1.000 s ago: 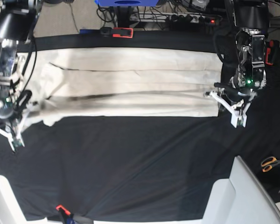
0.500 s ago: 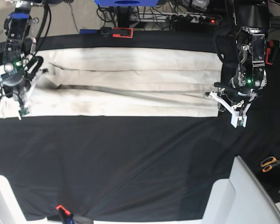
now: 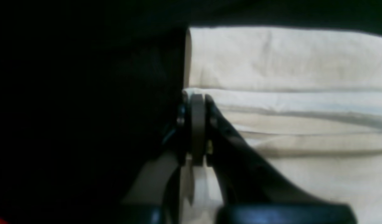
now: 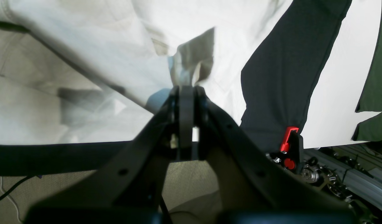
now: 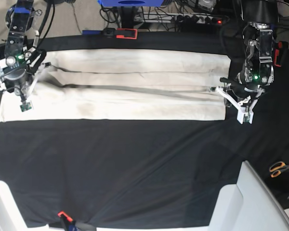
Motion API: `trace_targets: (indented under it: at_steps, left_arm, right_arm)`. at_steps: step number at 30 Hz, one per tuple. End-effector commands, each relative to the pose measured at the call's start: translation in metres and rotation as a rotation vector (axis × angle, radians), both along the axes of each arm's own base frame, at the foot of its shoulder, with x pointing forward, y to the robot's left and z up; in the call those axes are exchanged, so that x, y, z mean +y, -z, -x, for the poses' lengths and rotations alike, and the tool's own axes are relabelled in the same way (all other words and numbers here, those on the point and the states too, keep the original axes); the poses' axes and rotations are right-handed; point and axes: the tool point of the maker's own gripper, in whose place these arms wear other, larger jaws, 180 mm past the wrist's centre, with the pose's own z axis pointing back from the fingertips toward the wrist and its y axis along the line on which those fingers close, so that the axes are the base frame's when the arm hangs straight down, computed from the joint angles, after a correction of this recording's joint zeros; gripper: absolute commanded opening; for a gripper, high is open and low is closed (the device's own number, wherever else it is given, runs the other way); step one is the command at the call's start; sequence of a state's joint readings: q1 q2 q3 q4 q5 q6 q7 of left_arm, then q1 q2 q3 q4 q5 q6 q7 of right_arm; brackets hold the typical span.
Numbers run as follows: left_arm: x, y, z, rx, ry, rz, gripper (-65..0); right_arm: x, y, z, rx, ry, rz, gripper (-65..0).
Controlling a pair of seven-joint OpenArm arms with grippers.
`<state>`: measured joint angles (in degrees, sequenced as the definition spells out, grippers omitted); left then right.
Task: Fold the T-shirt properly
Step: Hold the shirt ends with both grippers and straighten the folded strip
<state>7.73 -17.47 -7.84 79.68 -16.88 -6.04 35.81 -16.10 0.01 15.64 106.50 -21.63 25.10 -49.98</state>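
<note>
Nearest you, along the bottom of the base view, a white moulded panel [image 5: 260, 202] cuts across the corner, and a pair of orange-handled scissors [image 5: 282, 168] lies just off the cloth at the right edge. Then comes a wide run of bare black table cloth [image 5: 135, 163].

Beyond that, there's your plain cream short-sleeved cotton T-shirt [image 5: 135, 89], laid out as a long flat band across the far half of the cloth, with lengthwise fold lines running along it and its near edge straight.

Your left gripper [image 5: 232, 97], on the base view's right, sits at the band's right end. The left wrist view shows its jaws pressed together on the edge of the cream fabric [image 3: 271, 93], partway along the end where shirt meets black cloth.

Your right gripper [image 5: 24, 98], on the opposite side, is over the band's left end. From the right wrist view its jaws are squeezed tight, and a small bunched tuft of the shirt [image 4: 194, 62] stands up from between the tips, so it has fabric pinched.

Farthest back, a red-and-black clamp [image 5: 126, 33] sits at the cloth's far edge, with a blue object [image 5: 130, 3] and cables behind it.
</note>
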Motion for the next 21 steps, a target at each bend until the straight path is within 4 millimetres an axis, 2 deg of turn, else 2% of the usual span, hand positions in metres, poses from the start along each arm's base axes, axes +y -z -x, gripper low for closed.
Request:
trace_targets:
  at_steps: [1, 6, 8, 13, 21]
  left_arm:
    - [0.007, -0.013, -0.011, -0.046, 0.000, -0.018, -65.0]
    - [0.007, -0.008, -0.004, -0.030, -0.001, -0.018, -65.0]
    - [0.007, -0.007, -0.001, -0.025, 0.000, -0.018, -65.0]
    - [0.006, -0.002, 0.007, -0.007, 0.002, -0.018, -65.0]
    - [0.004, -0.004, 0.009, -0.012, 0.009, -0.019, -65.0]
  right_arm:
    - [-0.004, -0.008, -0.006, -0.028, 0.000, 0.019, -65.0]
    - [-0.002, 0.016, 0.004, 0.040, 0.001, -0.005, -65.0]
    - [-0.001, 0.020, 0.002, 0.039, -0.004, -0.012, -65.0]
    - [0.001, 0.016, -0.009, 0.000, -0.019, -0.020, -65.0]
    - [0.001, 0.005, -0.030, -0.050, -0.022, -0.018, -65.0]
